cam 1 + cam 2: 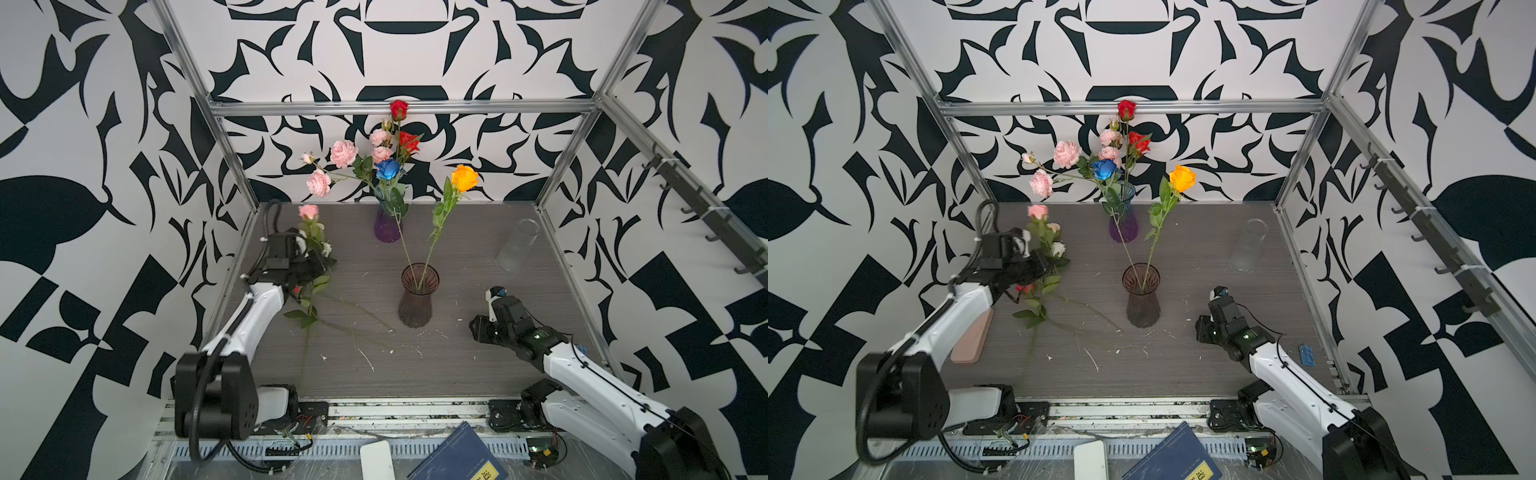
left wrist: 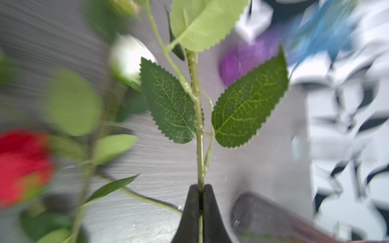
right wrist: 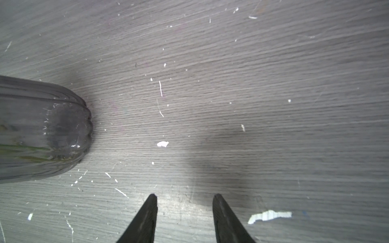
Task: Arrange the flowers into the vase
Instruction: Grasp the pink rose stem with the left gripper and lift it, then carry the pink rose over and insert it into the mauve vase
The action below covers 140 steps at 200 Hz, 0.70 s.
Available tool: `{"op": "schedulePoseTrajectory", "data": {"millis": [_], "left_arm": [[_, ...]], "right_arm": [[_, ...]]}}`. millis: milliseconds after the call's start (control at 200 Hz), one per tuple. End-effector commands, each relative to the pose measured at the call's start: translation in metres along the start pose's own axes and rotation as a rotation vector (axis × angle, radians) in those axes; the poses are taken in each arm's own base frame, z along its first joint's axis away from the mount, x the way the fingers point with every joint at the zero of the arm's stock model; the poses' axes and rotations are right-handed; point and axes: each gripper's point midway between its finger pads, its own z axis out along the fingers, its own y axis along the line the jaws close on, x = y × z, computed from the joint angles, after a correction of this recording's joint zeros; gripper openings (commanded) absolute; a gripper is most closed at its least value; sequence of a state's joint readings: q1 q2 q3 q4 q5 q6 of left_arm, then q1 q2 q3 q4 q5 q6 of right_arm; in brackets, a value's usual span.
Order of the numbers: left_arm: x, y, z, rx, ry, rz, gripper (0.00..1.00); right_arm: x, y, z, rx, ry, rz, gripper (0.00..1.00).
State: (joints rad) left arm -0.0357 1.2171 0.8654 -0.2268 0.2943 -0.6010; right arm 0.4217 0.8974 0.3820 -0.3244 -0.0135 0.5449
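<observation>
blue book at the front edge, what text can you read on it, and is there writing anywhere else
Blue book, yellow label: dark characters, cut off by the frame edge, unreadable.
Blue book, fine print along its upper edge: too small to read.
Nothing else shows text.

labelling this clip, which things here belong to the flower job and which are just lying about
Job: pink rose in left gripper, white rose, orange rose, blue rose, brown vase, purple vase
Lying about: blue book, white device, pink pad
</observation>
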Motion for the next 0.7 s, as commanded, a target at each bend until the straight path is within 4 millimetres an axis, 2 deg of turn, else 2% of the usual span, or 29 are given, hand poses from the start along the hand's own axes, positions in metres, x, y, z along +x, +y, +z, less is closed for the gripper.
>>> {"op": "schedulePoseTrajectory", "data": {"millis": [0,160,300,440,560,695], "left_arm": [[-0.036,-0.037,-0.049,0.127,-0.200,-0.024,0.00],[-0.069,-0.093,-0.114,0.277,-0.425,0.037,0.00],[-0.078,-0.150,-0.154,0.465,-0.477,0.130,0.00],[-0.069,-0.206,-0.191,0.628,-0.520,0.253,0.00],[-0.051,-0.255,-0.219,0.753,-0.548,0.391,0.00],[-0.029,-0.309,-0.239,0.939,-0.528,0.525,0.00]], "right_arm": [[-0.011,0.004,-0.004,-0.003,-0.039,-0.014,0.47],[-0.010,0.006,-0.004,-0.006,-0.033,-0.018,0.47],[-0.010,0.005,-0.004,-0.005,-0.034,-0.018,0.47],[-0.010,0.006,-0.004,-0.006,-0.035,-0.019,0.47],[-0.010,0.006,-0.004,-0.008,-0.037,-0.019,0.47],[-0.010,0.006,-0.004,-0.007,-0.037,-0.021,0.47]]}}
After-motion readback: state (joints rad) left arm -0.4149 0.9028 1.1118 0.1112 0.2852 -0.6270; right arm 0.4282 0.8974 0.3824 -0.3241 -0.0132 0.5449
